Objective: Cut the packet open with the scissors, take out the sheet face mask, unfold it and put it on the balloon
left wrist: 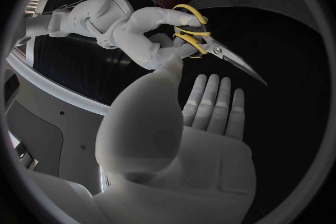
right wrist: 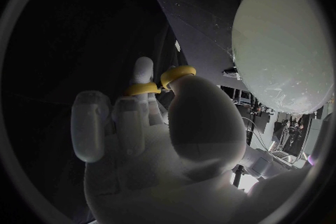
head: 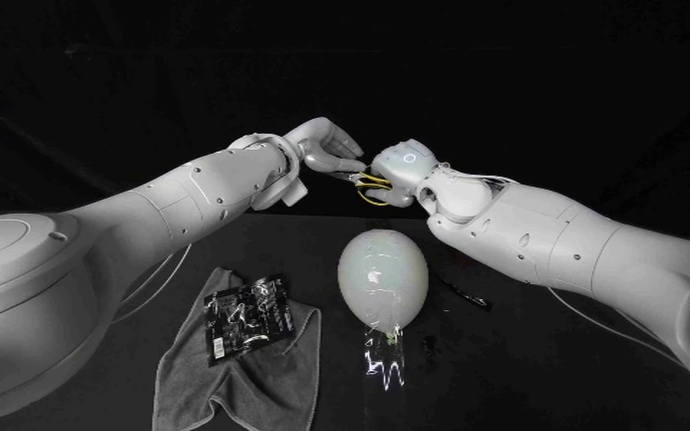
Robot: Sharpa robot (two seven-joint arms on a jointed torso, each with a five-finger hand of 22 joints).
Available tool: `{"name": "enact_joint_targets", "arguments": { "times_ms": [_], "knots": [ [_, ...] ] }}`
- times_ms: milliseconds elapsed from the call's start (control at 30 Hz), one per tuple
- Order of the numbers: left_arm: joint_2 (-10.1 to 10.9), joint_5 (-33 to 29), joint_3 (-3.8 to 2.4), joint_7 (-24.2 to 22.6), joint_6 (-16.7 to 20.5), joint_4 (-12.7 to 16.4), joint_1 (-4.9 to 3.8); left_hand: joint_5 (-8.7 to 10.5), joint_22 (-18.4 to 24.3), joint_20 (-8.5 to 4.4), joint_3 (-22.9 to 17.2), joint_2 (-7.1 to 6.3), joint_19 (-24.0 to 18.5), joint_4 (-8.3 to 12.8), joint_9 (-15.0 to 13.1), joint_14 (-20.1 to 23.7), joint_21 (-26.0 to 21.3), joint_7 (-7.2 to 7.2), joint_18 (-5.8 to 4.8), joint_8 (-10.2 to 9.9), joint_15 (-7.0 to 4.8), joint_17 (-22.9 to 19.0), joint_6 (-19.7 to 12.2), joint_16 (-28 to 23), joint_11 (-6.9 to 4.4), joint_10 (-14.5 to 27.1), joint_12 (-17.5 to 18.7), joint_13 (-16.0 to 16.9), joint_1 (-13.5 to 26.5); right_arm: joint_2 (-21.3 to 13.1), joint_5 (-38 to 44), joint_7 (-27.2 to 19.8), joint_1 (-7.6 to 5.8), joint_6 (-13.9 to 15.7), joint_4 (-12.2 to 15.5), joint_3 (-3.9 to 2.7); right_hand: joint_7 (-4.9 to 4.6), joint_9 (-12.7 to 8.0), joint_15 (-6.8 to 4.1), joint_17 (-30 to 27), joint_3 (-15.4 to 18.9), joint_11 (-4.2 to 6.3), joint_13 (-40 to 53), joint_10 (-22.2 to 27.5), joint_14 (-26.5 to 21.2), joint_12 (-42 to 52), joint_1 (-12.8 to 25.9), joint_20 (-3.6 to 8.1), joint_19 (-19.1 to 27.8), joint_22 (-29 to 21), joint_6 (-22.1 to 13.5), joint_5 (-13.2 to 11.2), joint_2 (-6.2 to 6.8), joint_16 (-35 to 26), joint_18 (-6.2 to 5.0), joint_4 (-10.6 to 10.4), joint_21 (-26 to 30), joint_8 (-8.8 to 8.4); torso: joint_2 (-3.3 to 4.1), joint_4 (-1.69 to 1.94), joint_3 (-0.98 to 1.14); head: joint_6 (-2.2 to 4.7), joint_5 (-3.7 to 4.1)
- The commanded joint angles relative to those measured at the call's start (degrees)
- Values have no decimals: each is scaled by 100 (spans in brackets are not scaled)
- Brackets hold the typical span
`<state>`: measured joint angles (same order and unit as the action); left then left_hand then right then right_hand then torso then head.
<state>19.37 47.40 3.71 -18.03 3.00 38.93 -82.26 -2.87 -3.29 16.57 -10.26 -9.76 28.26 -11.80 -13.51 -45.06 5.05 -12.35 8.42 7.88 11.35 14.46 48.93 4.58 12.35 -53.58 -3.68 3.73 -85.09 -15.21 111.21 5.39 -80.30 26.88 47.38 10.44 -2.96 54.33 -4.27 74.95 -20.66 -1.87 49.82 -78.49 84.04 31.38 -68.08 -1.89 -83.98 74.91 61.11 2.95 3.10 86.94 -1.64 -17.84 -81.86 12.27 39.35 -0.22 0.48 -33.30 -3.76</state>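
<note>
The right hand [head: 404,166] gripped the yellow-handled scissors [head: 371,190] just beside the empty, straight-fingered left hand [head: 325,142], while balloon [head: 383,276] and packet [head: 247,317] lay well below both on the bench [head: 575,376].

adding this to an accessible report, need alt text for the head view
The right robot hand holds yellow-handled scissors above the table, with the left robot hand open close beside it. Below lie a pale balloon and, on a grey cloth, a dark packet.

Pretty dim all round, black backdrop; glare streaks the table [head: 546,381] under the balloon [head: 383,276] (wrist views bend edges hard).
</note>
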Motion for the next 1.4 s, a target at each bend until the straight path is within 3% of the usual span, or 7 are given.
{"name": "enact_joint_targets", "arguments": {
  "times_ms": [33, 533, 833, 900, 1167, 1400],
  "knots": [
    [-20, 170, 0, 194, -331, -3, -19, 17, -11, 0, 70, 47, 55, -31, -19, -99, 14, -203, 85, 55, -22, 21, 85, 50, -27, -103, -47, 8, -15, 11, 322, 123, -21, -142, 33, -1, 18, 6, -30, 688, -1878, 347, 1286, -714, 432, 2897, -71, -49, -132, 1249, 73, -17, -7, -7, -27, 1790, -25, -4, 10, 5, 0, -4, 18],
    [-23, 365, 5, 562, -639, 15, -19, 15, -30, 17, 171, 135, 175, -83, -32, -209, 52, -241, 121, 98, -51, 44, 165, 112, -32, -233, -45, 3, -61, -44, 417, 217, -40, -146, 171, 1, 20, 11, -32, 695, -1892, 349, 1295, -718, 434, 2905, -76, -51, -141, 1254, 86, -17, 1, -5, -24, 1789, -38, 0, 7, -7, 2, 13, 36],
    [-6, 438, 6, 583, -713, 35, -18, 15, -83, 15, 205, 264, 549, -90, -46, -408, 170, -182, 155, 155, -112, 91, 289, 239, -98, -475, -88, 13, -207, -67, 483, 245, -45, -94, 226, 1, 21, 13, -33, 700, -1899, 350, 1283, -718, 435, 2892, -78, -51, -147, 1258, 92, -17, 6, -3, -21, 1789, -49, 2, 6, -7, 6, 59, 92],
    [-6, 456, 6, 580, -746, 51, -18, 14, -134, 18, 187, 335, 886, -111, -61, -553, 285, -146, 168, 207, -165, 126, 402, 325, -148, -645, -136, 23, -256, -68, 490, 247, -45, -79, 241, 1, 21, 14, -33, 698, -1900, 350, 1280, -717, 435, 2889, -78, -52, -140, 1254, 93, -17, 6, -4, -24, 1789, -36, 2, 8, 1, 5, 52, 92],
    [-16, 478, 6, 600, -861, 91, -17, 13, -145, 15, 118, 440, 983, -132, -58, -644, 338, -103, 170, 232, -204, 151, 490, 385, -194, -770, -126, 9, -368, -74, 503, 244, -45, -43, 277, 1, 21, 15, -33, 688, -1903, 350, 1266, -716, 433, 2872, -76, -52, -131, 1249, 96, -16, 10, -8, -28, 1785, -22, 3, 9, -1, 1, 27, 78],
    [-18, 537, 6, 691, -985, 108, -17, 12, -162, 19, -91, 665, 1121, -212, -52, -752, 413, -30, 145, 258, -271, 183, 596, 457, -263, -908, -97, -4, -493, -89, 523, 240, -45, -50, 296, 1, 21, 16, -33, 682, -1904, 349, 1261, -715, 432, 2867, -75, -53, -132, 1249, 98, -17, 13, -10, -28, 1783, -23, 3, 6, 1, 2, 6, 80]
  ]
}}
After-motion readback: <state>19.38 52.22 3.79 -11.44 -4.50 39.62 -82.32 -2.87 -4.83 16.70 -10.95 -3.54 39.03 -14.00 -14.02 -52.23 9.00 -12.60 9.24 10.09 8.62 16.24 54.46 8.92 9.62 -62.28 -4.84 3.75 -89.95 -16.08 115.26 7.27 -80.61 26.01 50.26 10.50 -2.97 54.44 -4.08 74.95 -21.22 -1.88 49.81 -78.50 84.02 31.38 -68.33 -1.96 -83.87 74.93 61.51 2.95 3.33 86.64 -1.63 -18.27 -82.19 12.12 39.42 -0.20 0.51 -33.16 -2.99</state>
